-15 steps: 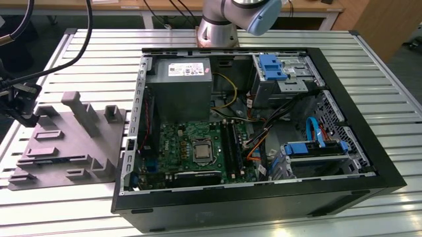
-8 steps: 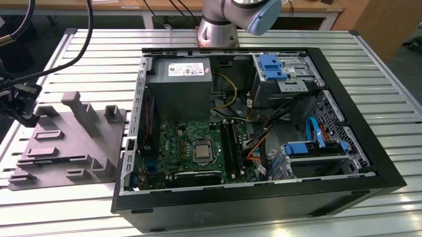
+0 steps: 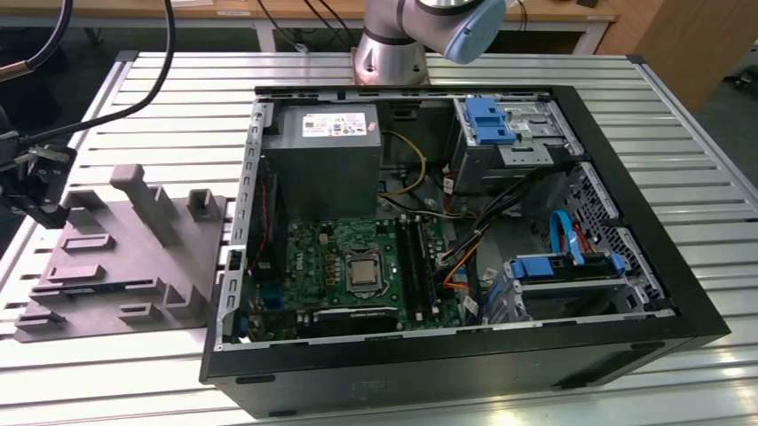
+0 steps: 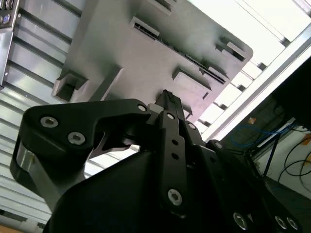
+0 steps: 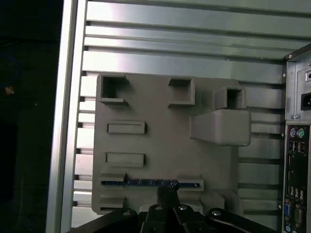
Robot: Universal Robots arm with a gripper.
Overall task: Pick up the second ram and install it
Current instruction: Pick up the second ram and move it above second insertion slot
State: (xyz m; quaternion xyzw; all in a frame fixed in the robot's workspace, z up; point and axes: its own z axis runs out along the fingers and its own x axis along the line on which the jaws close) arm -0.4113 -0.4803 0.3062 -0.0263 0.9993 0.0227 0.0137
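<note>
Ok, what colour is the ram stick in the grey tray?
Blue; the ram stick shows best in the first wrist view.

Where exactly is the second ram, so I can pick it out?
In the first wrist view, find the grey moulded tray on the slatted metal table. The second ram sits in the long slot nearest the hand. It is the tray's only blue thing, a thin strip.
</note>
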